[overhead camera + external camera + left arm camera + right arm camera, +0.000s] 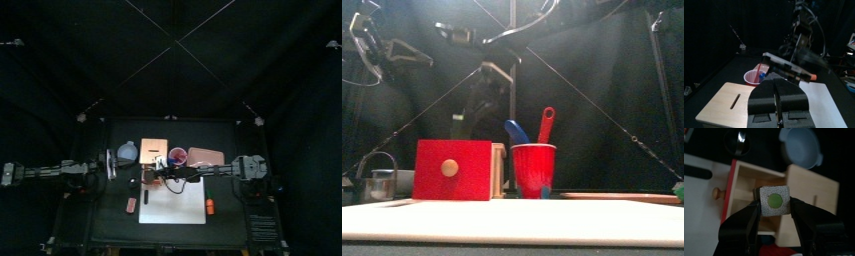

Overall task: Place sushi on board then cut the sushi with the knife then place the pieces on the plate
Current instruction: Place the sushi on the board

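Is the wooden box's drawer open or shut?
Open. The red drawer front stands pulled out from the pale wooden box, with the drawer's inside showing.

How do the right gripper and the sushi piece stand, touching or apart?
Touching. In the right wrist view the right gripper clamps the sushi piece on both sides.

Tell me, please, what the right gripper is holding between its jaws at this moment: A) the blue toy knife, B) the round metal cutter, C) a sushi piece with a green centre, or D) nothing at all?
C: the right wrist view shows the right gripper clamped on a sushi piece with a green centre, above the wooden box with its drawer open.
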Available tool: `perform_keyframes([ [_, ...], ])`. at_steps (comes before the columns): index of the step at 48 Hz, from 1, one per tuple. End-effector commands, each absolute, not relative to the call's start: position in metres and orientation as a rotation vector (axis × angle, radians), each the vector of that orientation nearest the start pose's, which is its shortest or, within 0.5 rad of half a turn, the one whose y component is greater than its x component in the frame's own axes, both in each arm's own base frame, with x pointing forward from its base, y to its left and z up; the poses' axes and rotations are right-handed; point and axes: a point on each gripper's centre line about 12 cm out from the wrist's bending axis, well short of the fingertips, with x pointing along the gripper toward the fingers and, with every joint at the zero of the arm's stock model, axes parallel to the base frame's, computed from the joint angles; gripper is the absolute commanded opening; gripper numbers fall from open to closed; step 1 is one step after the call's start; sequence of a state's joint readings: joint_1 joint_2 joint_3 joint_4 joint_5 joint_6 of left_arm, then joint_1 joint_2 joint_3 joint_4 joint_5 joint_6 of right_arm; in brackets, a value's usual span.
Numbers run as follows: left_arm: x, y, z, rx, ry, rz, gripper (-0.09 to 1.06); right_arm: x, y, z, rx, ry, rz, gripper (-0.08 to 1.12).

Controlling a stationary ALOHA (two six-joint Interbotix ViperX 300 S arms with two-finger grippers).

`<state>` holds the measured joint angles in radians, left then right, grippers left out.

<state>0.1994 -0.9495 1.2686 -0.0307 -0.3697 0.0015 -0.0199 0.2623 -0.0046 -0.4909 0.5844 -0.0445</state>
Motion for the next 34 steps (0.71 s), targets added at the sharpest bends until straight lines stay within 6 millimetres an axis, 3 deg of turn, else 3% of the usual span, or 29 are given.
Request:
perform_keyframes([
  [1,0.191,0.041,0.267,-0.02,-0.072,0.214,0.02,0.489,-0.031,0.323,-0.556,0.675,-0.117,0.67],
  [6,0.191,0.041,0.268,-0.02,-0.078,0.214,0.02,0.472,-0.023,0.345,-0.589,0.671,-0.135,0.67],
  [20,0.191,0.042,0.272,-0.015,-0.088,0.221,0.02,0.418,-0.007,0.353,-0.52,0.792,-0.265,0.67],
  [26,0.191,0.044,0.275,-0.015,-0.098,0.227,0.02,0.402,0.005,0.337,-0.49,0.814,-0.296,0.67],
  [34,0.192,0.044,0.279,-0.018,-0.107,0.226,0.02,0.387,0.023,0.293,-0.368,0.874,-0.328,0.67],
])
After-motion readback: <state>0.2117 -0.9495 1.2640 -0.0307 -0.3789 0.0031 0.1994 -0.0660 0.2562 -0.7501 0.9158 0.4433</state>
